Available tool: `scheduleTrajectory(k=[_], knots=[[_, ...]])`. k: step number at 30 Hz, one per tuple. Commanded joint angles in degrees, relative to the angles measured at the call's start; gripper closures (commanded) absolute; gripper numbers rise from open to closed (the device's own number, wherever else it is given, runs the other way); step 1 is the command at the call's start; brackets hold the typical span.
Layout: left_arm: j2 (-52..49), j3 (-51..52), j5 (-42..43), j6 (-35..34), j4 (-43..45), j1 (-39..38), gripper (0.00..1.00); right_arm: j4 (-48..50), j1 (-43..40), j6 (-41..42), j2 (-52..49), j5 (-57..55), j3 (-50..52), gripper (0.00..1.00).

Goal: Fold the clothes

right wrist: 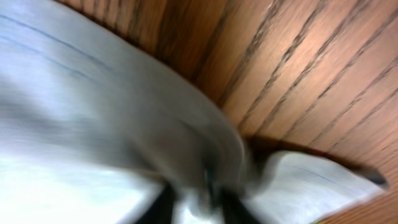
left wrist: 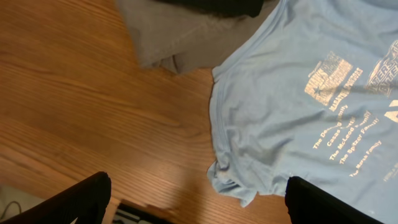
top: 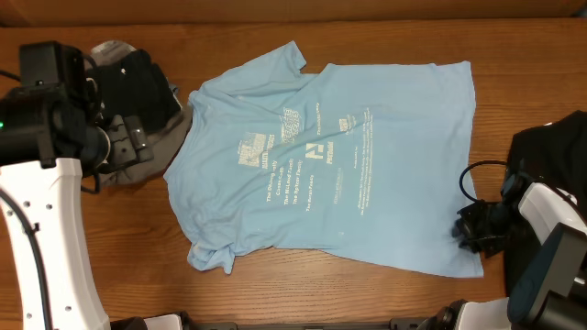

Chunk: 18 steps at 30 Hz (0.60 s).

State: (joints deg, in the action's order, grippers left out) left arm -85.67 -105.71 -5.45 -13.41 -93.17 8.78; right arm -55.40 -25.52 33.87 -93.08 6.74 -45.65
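Observation:
The light blue T-shirt [top: 348, 165] with white lettering lies spread flat across the table's middle, one sleeve crumpled at its lower left [top: 211, 258]. My right gripper [top: 470, 229] sits at the shirt's right hem. The blurred right wrist view shows that gripper [right wrist: 198, 208] shut, with pale shirt cloth [right wrist: 93, 124] bunched between its dark fingers. My left gripper [top: 127, 137] hovers over the grey garment [top: 174, 124] at the far left. In the left wrist view it [left wrist: 199, 208] stands wide open and empty above bare wood, near the crumpled sleeve [left wrist: 236, 180].
A black garment [top: 138, 82] lies on the grey one [left wrist: 186, 31] at the back left. Another black garment [top: 550, 156] sits at the right edge beside my right arm. Bare wood shows along the front and left of the shirt.

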Motion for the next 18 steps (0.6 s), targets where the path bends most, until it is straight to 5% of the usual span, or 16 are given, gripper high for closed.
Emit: scheduleTrajectory(k=[1,7,12,13,18], knots=[[0.0,3.52,1.73,-0.79,0.94,0.31,0.08,-0.92,-0.76,1.11,-2.05,-1.73,-0.81,0.96],[-0.13,9.29,2.1,-0.79,2.4,0.31,0.08,-12.94,-8.68,1.07,-0.09,-8.39,-14.75,0.96],[-0.13,14.71,3.02,-0.76,5.7,0.31,0.05,-16.11,-12.55,-5.25,1.22,-2.27,-20.41,0.96],[-0.13,16.02,3.82,-0.72,6.49,0.31,0.05,-16.26,-12.52,-6.16,1.36,-1.6,-20.44,0.92],[-0.13,25.0,11.37,-0.5,10.27,0.24,0.06,-16.79,-12.33,-7.34,1.36,-0.87,-20.41,0.37]])
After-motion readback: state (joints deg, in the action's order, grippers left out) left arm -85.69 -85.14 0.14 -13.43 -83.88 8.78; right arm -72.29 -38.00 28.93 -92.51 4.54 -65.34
